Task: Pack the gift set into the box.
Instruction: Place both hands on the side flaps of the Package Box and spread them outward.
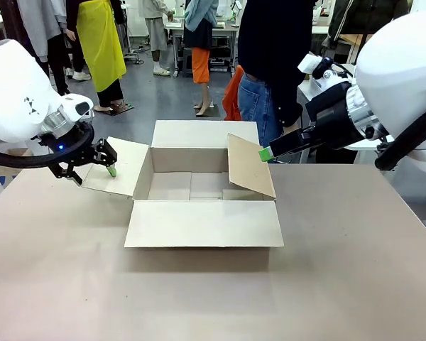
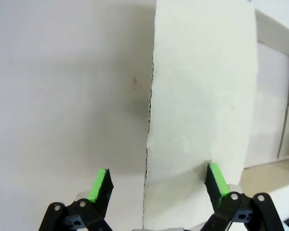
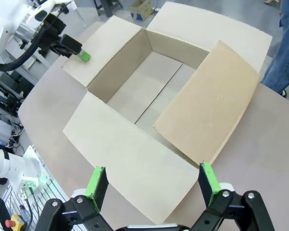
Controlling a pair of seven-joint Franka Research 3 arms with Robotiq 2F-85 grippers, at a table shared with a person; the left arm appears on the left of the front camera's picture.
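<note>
Reaching over a flap of the box [image 1: 202,224], left fingers [image 2: 100,185] apart — right fingers [image 3: 208,178] apart, by opposite flap.

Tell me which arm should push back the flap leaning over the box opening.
Right. The right gripper hangs open just beside the leaning flap, on the same side of the box. The left gripper, also open, is across the opening at the opposite flap, which is already spread outward.
</note>
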